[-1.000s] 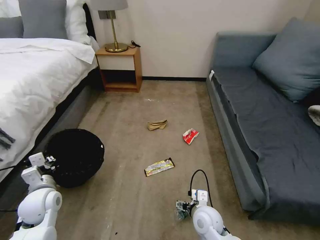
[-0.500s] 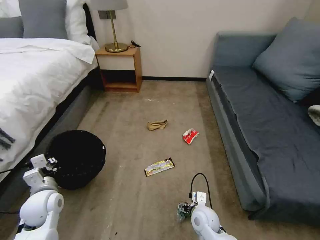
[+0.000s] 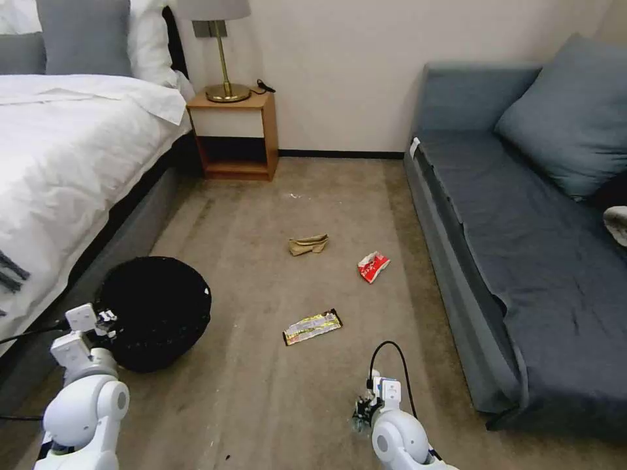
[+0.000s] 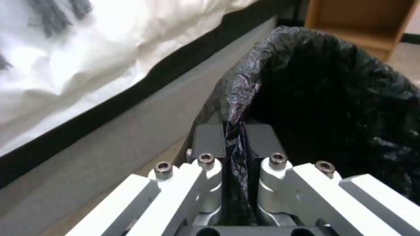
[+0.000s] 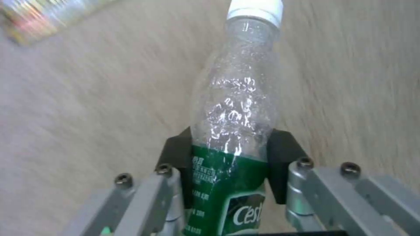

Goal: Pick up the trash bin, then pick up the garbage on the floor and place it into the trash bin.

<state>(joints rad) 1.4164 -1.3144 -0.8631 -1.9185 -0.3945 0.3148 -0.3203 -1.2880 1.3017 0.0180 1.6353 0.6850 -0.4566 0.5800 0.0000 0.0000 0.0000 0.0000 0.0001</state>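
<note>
The trash bin (image 3: 157, 312), round with a wrinkly black liner, hangs beside the bed at lower left. My left gripper (image 3: 108, 321) is shut on its rim; the left wrist view shows the black pads pinching the liner (image 4: 236, 144). My right gripper (image 3: 361, 412) sits low at the bottom centre, shut on a clear bottle (image 5: 236, 131) with a green label and white cap. On the carpet lie a yellow-black wrapper (image 3: 312, 326), a red-white packet (image 3: 373, 266) and a tan paper bag (image 3: 308, 245).
A white bed (image 3: 65, 163) runs along the left and a grey sofa (image 3: 522, 248) along the right. A wooden nightstand (image 3: 235, 137) with a brass lamp stands at the back wall. Open carpet lies between them.
The left gripper and the bin have shifted slightly right and toward me. The right gripper has closed on the bottle.
</note>
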